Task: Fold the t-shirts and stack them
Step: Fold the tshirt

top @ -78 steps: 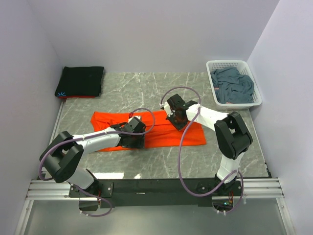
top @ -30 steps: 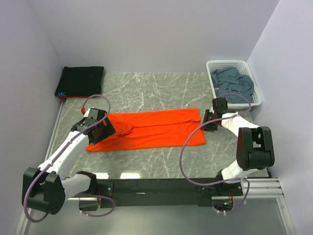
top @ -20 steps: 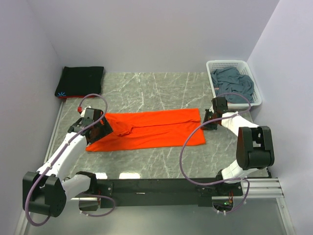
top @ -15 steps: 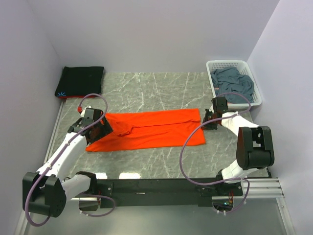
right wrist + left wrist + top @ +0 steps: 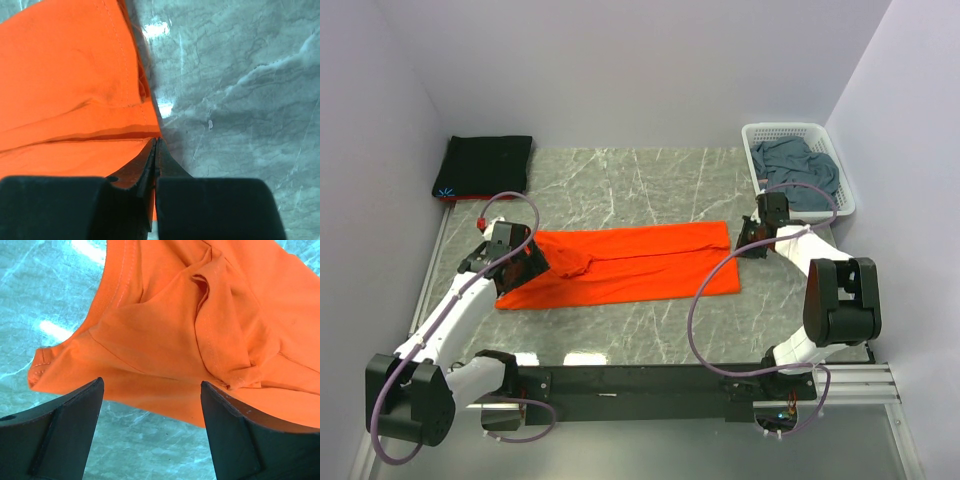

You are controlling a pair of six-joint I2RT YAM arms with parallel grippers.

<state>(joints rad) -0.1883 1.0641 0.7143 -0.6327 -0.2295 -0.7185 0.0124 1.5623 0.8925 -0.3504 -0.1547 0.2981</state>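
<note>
Both grippers worked over the middle of the orange t-shirt (image 5: 630,265) a couple of seconds ago; now they sit at its two ends. The left gripper (image 5: 151,386) hangs low over the rumpled left end with its jaws spread wide and nothing between them. The left arm (image 5: 450,310) is bent sharply at the elbow. The shirt lies lengthways in the middle of the table (image 5: 650,180). The right gripper (image 5: 156,142), part open a second ago, has pinched shut on the hem, and the right arm (image 5: 835,290) is folded tight.

My overhead camera sits high on the near side of the orange t-shirt (image 5: 620,265) and looks down over the whole counter (image 5: 650,180). Both wrist cameras look down from close up, the left at the shirt's left end, the right at its right edge. All three views share that shirt.
</note>
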